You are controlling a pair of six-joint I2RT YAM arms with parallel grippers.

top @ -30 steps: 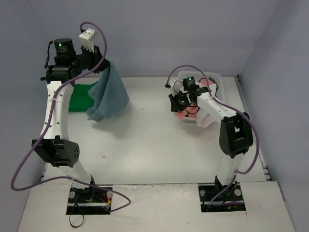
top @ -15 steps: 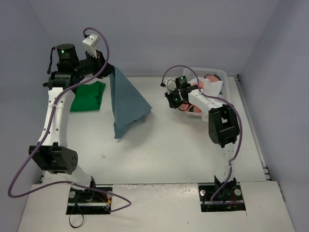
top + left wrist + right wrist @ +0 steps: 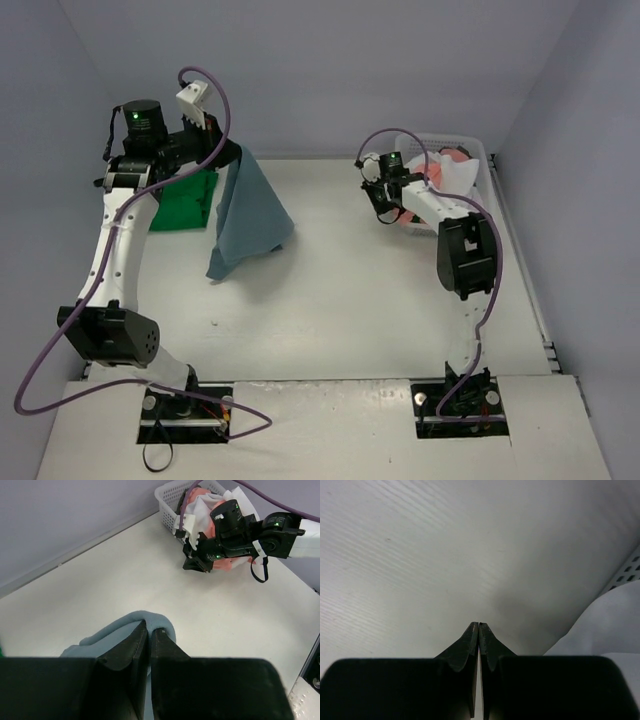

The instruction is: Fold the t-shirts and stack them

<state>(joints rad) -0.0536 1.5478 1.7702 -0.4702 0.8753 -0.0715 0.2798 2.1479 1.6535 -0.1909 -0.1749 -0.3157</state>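
My left tool is pressed together, pinching a fold of the blue-grey t-shirt. The shirt hangs from it over the tabletop; whether its lower edge touches the surface I cannot tell. The green t-shirt lies flat at the far left, partly behind my left arm. My right tool is pressed together on nothing. It points at bare tabletop just beside the basket, which holds a white t-shirt and a salmon t-shirt.
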